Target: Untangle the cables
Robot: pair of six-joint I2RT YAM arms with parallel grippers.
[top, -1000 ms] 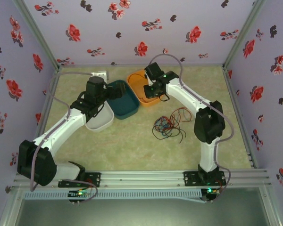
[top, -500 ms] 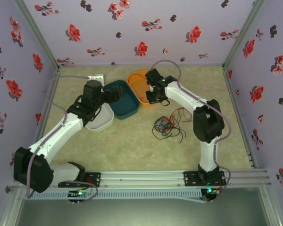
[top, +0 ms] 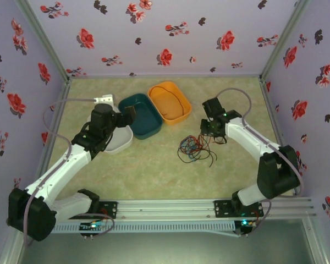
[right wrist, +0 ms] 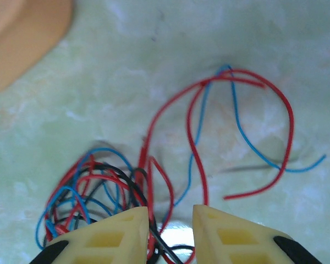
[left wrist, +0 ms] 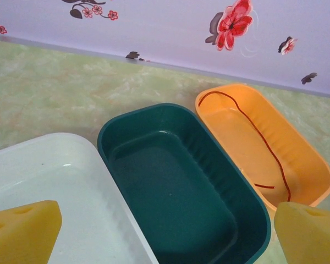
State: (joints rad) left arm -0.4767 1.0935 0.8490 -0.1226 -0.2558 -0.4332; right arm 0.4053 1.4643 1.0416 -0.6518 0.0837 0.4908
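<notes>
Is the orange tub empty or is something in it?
Not empty: one thin red cable lies looped inside the orange tub.

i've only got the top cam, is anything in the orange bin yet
Observer: Yes. The left wrist view shows one red cable lying in the orange bin.
Operator: is the right tool gripping the bundle
Observer: It doesn't look clamped. In the right wrist view its fingers stand slightly apart, with red and black strands between them.
Operator: and the left tool
Observer: Wide open, with nothing held between its fingers.
</notes>
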